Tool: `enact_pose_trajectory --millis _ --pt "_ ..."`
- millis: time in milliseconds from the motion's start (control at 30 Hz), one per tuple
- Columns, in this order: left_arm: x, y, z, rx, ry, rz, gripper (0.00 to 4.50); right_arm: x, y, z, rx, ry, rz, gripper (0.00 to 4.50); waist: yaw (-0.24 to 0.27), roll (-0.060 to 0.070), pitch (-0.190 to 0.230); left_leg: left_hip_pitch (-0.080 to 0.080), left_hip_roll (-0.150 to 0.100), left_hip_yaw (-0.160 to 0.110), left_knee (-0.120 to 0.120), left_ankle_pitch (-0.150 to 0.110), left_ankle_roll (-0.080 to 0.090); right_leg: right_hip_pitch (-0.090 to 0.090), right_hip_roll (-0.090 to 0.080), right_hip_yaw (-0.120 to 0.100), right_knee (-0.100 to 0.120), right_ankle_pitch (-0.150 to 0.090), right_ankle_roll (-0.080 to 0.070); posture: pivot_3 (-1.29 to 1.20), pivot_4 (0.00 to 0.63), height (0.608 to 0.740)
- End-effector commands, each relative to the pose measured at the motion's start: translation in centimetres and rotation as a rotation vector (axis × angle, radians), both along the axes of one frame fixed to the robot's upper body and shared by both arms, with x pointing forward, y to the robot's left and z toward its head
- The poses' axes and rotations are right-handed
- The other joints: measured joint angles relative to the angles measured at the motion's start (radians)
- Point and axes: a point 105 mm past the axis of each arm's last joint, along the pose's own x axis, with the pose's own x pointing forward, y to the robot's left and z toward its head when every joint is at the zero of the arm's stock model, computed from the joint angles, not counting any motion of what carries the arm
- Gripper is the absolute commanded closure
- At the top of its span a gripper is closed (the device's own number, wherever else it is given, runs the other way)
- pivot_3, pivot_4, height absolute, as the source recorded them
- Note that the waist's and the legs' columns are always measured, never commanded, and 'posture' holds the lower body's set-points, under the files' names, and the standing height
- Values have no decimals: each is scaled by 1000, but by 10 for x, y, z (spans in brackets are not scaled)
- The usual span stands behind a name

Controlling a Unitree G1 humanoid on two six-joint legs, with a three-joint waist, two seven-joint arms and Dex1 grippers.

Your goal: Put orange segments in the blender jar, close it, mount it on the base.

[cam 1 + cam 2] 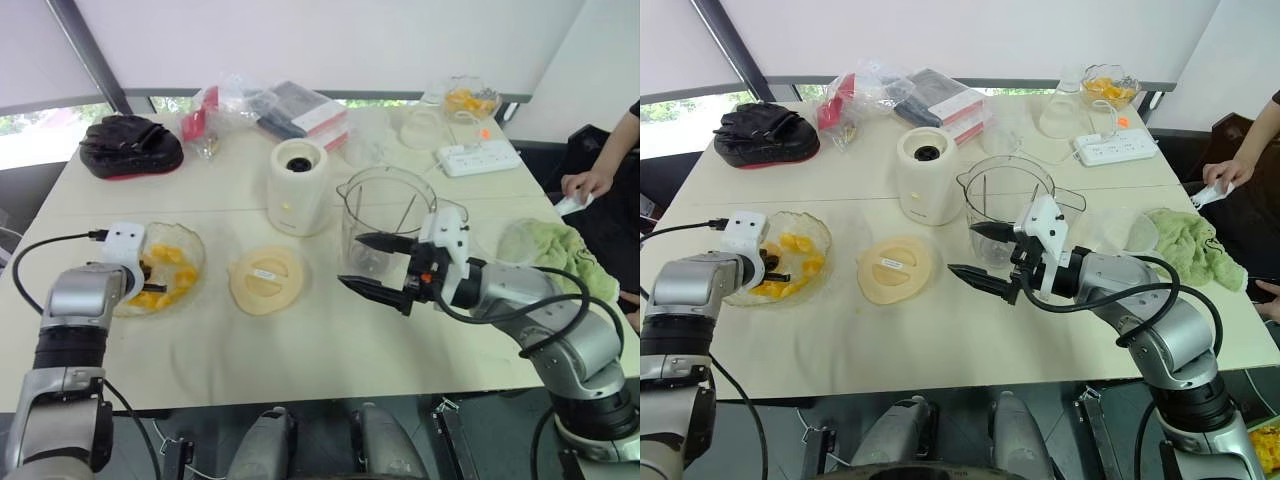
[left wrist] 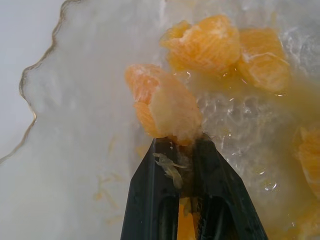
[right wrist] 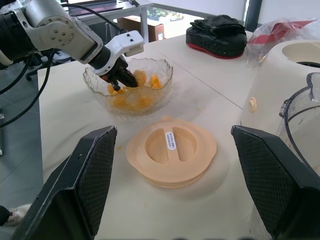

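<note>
Several orange segments (image 1: pixel 165 272) lie in a clear glass bowl (image 1: pixel 192 248) at the table's left. My left gripper (image 2: pixel 182 142) reaches into that bowl and is shut on one orange segment (image 2: pixel 162 102), pinched at its near end. The blender jar (image 1: pixel 385 215) stands upright and uncovered at the table's middle, just right of the cream base (image 1: pixel 298 187). Its cream lid (image 1: pixel 265 279) lies flat on the table in front of the base. My right gripper (image 1: pixel 350 261) hovers open just in front of the jar, pointing left over the table, with nothing between its fingers.
A black padded mitt (image 1: pixel 130 145) and plastic-wrapped packages (image 1: pixel 290 110) sit at the back left. A white power strip (image 1: pixel 478 157) and a second bowl of fruit (image 1: pixel 470 100) are at the back right. A green cloth (image 1: pixel 555 250) lies at the right edge, near a person's hand (image 1: pixel 585 183).
</note>
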Motion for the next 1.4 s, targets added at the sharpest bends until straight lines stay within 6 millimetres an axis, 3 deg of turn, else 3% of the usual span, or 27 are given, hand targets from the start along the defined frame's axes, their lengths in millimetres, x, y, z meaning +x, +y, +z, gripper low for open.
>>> enact_pose_trajectory --millis 33,100,233,533,633,733,900,1000,1133,1200,1300,1400 --pt "-1 0 9 3 -38 -6 4174 -4 3 8 3 -49 17 644 0 0 0 0 0 0 0 0 0 0 0 0 0 0 0 0 150 740" --pt "-1 -3 16 -19 -78 -12 4174 -4 2 8 1 -48 16 644 0 0 0 0 0 0 0 0 0 0 0 0 0 0 0 0 150 740" --pt "6 -19 52 -144 -338 -81 4174 -3 0 7 -4 -46 12 644 3 0 0 -1 0 0 1 0 0 0 0 0 0 0 0 0 150 740" --pt "-30 -38 86 -629 -559 -222 4174 -2 -4 5 -24 -40 15 644 -3 0 0 -1 0 0 1 0 0 0 0 -1 0 0 0 0 150 740" --pt "-38 -50 111 -718 -636 -326 4174 -1 -8 4 -37 -36 8 644 3 0 0 -1 0 0 2 0 0 1 0 -1 0 0 0 0 150 740" --pt "-31 -66 146 -673 -706 -437 4174 -1 -11 3 -52 -34 1 644 13 -1 0 -1 0 -2 4 0 1 4 -1 -5 -1 0 0 0 150 740" --pt "-15 -117 223 -644 -809 -768 4174 1 -14 8 -41 -52 -38 644 26 -2 0 0 0 -2 4 0 0 4 -5 -13 -2 1 -1 0 150 740" --pt "0 -168 254 -547 -761 -1077 4174 0 -19 7 -41 -69 -92 644 29 -3 0 0 -2 -3 4 0 0 5 -6 -15 -2 2 -1 0 150 740" --pt "14 -200 265 -528 -707 -1283 4174 0 -21 6 -36 -77 -133 644 12 -1 -1 1 -3 -1 3 -1 1 5 -9 -16 -4 2 0 0 150 740" --pt "22 -226 267 -499 -675 -1418 4174 -1 -23 5 -29 -85 -168 644 3 -1 0 0 -3 0 2 -1 1 4 -8 -16 -4 2 0 0 150 740" --pt "29 -282 266 -475 -619 -1617 4174 -7 -30 3 -15 -96 -247 644 4 -3 1 -2 -3 -2 3 -1 1 3 -8 -19 -4 2 0 0 150 740" --pt "31 -309 254 -429 -566 -1722 4174 -13 -33 2 -5 -98 -299 644 2 -3 1 -5 -4 -1 4 -1 2 1 -9 -19 -4 2 0 0 150 740"
